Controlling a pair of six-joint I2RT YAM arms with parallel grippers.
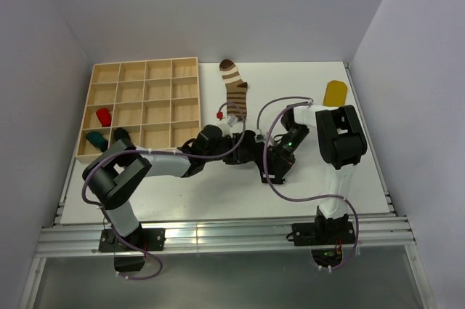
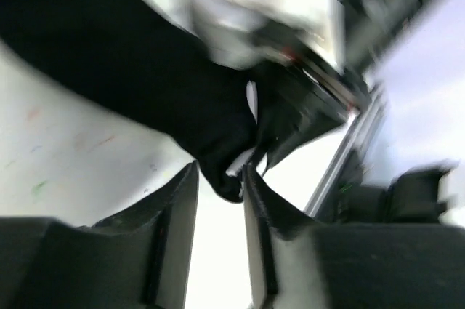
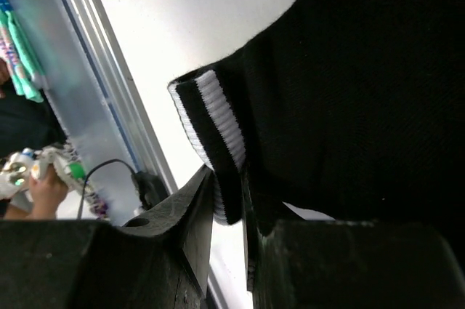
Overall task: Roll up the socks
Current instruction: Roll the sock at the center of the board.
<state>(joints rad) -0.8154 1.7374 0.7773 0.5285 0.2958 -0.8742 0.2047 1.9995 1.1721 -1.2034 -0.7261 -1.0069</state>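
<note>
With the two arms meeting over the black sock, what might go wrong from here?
1. The left claw stands open with the black fabric beyond its fingertips, so it may close on nothing.
2. The right claw pinches the striped-cuff black sock only at its cuff edge; a pull might slip it free.

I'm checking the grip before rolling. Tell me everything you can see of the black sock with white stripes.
The black sock with white stripes is soft, finely knit fabric, plain black except for white bands around its cuff. The cuff's edge is pinched by the right gripper. The body spreads up and right, filling the right wrist view, with the white table behind it.
</note>
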